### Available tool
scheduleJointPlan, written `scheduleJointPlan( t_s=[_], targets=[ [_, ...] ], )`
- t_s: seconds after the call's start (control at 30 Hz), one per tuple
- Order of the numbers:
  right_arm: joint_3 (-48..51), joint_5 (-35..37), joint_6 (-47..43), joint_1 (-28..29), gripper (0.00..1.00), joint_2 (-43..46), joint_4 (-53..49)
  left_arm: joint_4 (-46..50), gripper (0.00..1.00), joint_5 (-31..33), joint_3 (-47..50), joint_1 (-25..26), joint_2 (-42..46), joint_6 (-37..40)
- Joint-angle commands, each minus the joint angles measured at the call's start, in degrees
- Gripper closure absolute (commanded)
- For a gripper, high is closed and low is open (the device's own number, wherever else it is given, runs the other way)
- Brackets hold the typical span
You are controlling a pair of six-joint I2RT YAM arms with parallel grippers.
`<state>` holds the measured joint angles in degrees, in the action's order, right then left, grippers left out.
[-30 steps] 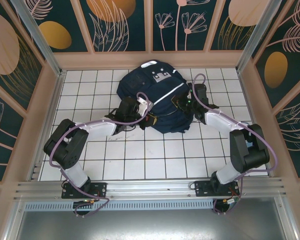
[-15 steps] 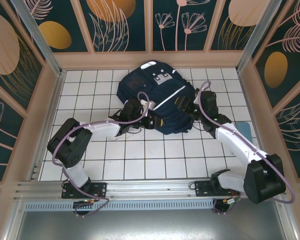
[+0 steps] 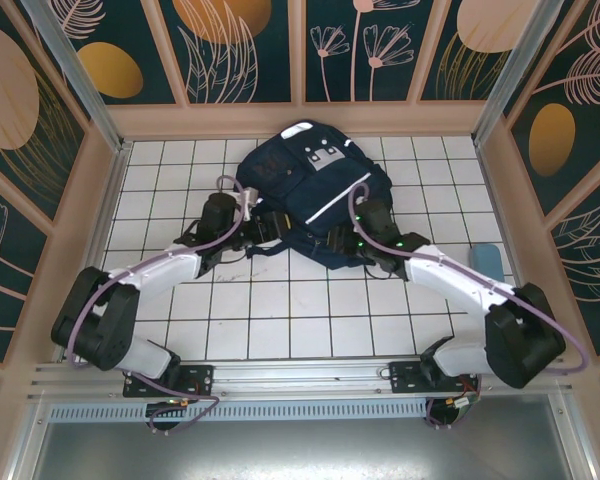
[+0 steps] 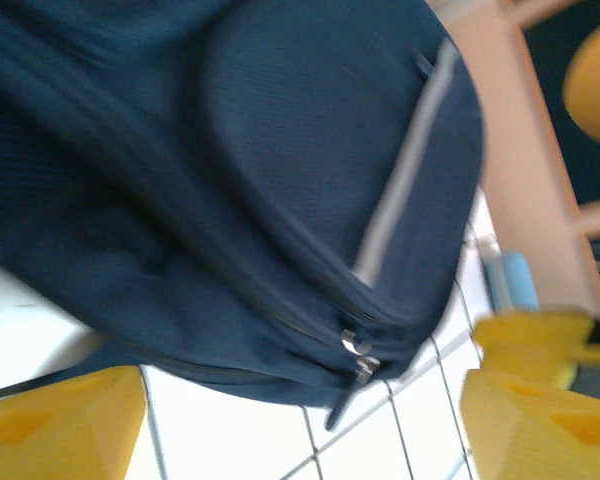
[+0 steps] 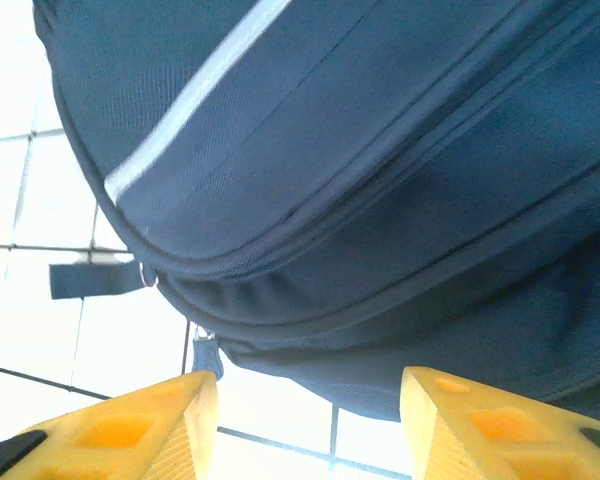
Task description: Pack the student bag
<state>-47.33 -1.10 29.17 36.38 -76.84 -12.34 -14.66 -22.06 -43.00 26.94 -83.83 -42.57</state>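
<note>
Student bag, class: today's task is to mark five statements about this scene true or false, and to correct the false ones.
1. The student bag lies on the white-tiled table. True.
2. Its stripe is red. False: it is white.
3. The left gripper and the right gripper are both open, clamping nothing. True.
4. A light blue object lies on top of the bag. False: it lies on the table, apart from the bag, near the right wall.
5. Two metal zip pulls sit close together at the bag's edge. True.
</note>
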Motion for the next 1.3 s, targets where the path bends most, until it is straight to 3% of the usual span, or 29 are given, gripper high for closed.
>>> scheduleJointPlan(
  t_s=[0.0, 0.27, 0.47, 0.73, 1.27],
  targets=[
    [-4.69, 5.96, 0.43, 4.56, 0.49, -3.80, -4.26, 4.03, 0.12, 11.12, 1.78, -0.04, 3.28, -2.13],
    [-14.21, 17.85, 16.28, 14.77, 0.49, -14.25, -12.39, 4.14, 0.08, 16.67, 3.80, -0.37, 4.35, -4.10],
    [-16.52, 18.89, 23.16, 15.48, 0.59, -19.16, -13.77, 4.08, 0.04, 16.27, 4.07, -0.66, 4.77, -3.67],
    [-19.09, 19.64, 23.41, 15.05, 0.64, -22.31, -13.36, 3.62, 0.04, 15.23, 3.81, -0.63, 4.61, -3.59],
    [-19.87, 20.97, 21.61, 14.60, 0.92, -23.48, -17.70, 1.74, 0.02, 12.06, 2.97, -0.65, 2.37, -4.89]
  ],
)
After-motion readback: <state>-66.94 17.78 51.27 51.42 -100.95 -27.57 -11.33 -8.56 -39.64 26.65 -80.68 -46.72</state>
